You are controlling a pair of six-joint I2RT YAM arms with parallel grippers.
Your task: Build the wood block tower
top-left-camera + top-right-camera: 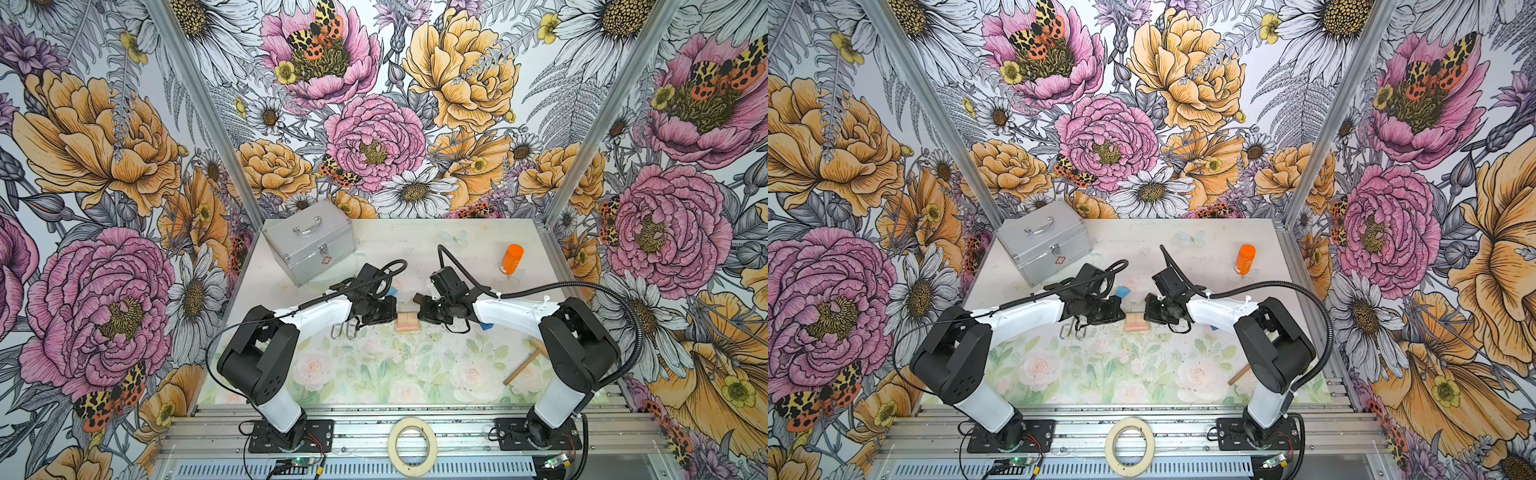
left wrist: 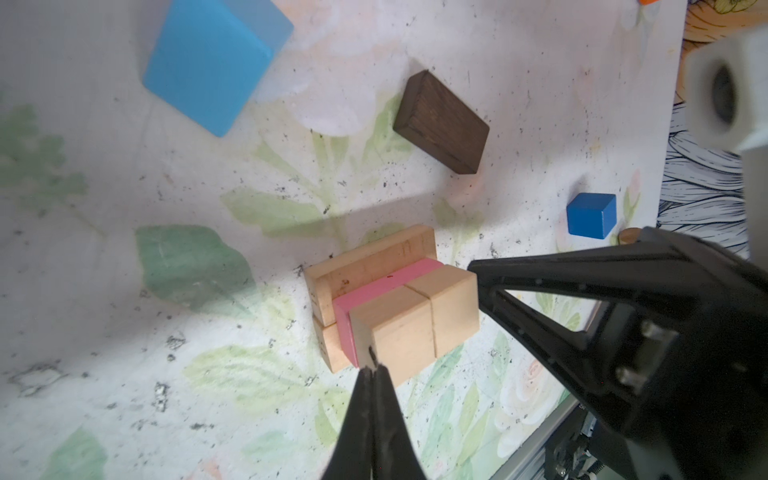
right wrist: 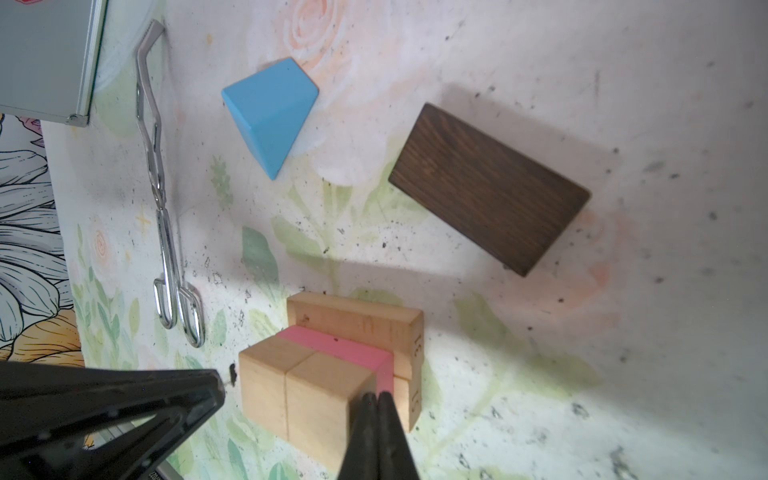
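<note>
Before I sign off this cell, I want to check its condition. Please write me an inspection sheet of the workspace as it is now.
Surface: floral mat, dark specks all over.
Job's things: low tower of tan blocks and pink bar, centre; brown bar, light blue block, blue cube lie loose.
Clutter: silver case, tongs, orange bottle, wooden stick, tape ring.
Grippers: left gripper and right gripper shut, empty, flanking the tower.
Cables: black hoses along both arms, clear of blocks.
Surroundings: flowered walls, metal frame.
</note>
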